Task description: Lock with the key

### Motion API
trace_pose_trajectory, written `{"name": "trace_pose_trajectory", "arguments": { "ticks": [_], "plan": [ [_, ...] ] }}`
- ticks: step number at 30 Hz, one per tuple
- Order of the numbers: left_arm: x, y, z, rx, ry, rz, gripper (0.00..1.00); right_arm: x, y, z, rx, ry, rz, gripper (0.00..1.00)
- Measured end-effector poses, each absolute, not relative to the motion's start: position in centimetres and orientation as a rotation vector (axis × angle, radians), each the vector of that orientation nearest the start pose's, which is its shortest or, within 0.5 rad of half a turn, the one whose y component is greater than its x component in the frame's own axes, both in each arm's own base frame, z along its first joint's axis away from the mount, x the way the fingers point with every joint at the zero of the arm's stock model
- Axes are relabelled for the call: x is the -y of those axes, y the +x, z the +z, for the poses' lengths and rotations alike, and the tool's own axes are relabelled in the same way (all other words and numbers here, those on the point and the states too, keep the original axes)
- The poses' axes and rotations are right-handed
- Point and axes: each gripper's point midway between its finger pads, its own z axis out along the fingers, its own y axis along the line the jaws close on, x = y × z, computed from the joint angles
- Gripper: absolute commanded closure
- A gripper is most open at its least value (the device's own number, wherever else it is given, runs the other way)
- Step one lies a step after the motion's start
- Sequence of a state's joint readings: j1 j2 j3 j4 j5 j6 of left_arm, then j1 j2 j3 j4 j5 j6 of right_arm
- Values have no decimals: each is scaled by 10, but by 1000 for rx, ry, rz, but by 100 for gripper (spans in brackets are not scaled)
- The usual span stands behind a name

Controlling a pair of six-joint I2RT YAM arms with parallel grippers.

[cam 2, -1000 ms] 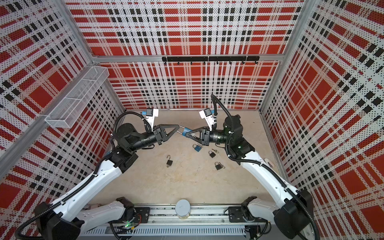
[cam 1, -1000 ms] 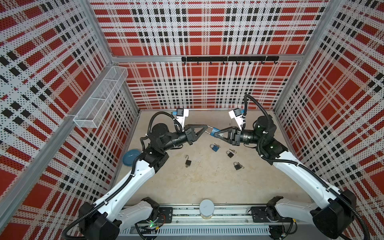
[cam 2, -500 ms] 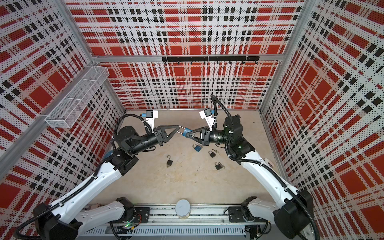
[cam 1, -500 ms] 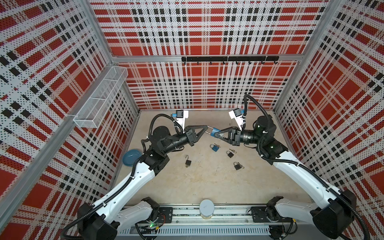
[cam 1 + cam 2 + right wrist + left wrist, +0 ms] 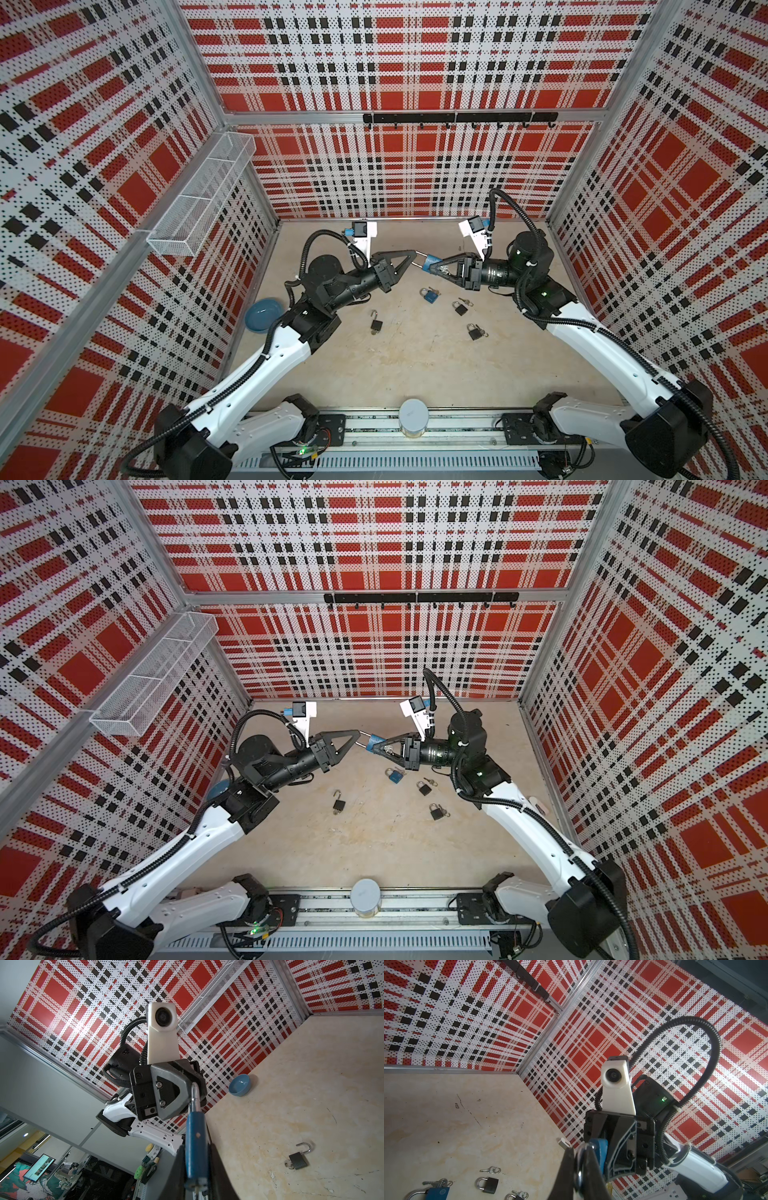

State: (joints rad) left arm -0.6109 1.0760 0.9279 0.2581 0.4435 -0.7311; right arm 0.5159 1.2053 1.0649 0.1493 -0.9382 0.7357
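My right gripper (image 5: 431, 267) was clenched on the body of the blue padlock (image 5: 196, 1142), which hung in the air between the two arms, above the table (image 5: 415, 374). My left gripper (image 5: 414, 255) was pinched tight on its steel shackle (image 5: 194, 1097). Four loose padlocks lay nearby on the table, among them an open black padlock (image 5: 376, 326).

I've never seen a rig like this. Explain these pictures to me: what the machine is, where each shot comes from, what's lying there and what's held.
Two robot arms stand in a plaid-walled booth. Two pictures look down from above; two come from cameras on the wrists. The left pincer pinches the shackle of a blue padlock, whose body the right pincer grips, above the table. On it lie a second blue padlock, two black padlocks, an open black padlock, keys and a blue bowl.
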Motion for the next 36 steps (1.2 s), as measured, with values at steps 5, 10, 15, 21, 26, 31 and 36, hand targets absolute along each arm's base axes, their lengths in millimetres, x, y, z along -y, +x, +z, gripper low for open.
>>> {"name": "trace_pose_trajectory", "arguments": {
  "ticks": [5,10,15,21,26,31,36],
  "plan": [
    [273,263,398,-1584,320,-1372,100,-295,236,391,-1713,-647,1692,100],
    [274,266,396,-1581,339,-1368,100,-296,237,392,-1720,-627,1722,100],
    [276,267,395,-1584,343,-1371,100,-296,238,391,-1729,-613,1726,100],
    [277,264,396,-1580,332,-1370,100,-296,238,391,-1726,-616,1724,100],
    [275,261,393,-1577,301,-1361,100,-297,238,389,-1729,-631,1733,100],
    [274,259,388,-1586,269,-1356,100,-299,238,385,-1739,-640,1743,100],
    [277,258,387,-1587,250,-1355,100,-298,240,384,-1743,-637,1743,100]
  ]
}}
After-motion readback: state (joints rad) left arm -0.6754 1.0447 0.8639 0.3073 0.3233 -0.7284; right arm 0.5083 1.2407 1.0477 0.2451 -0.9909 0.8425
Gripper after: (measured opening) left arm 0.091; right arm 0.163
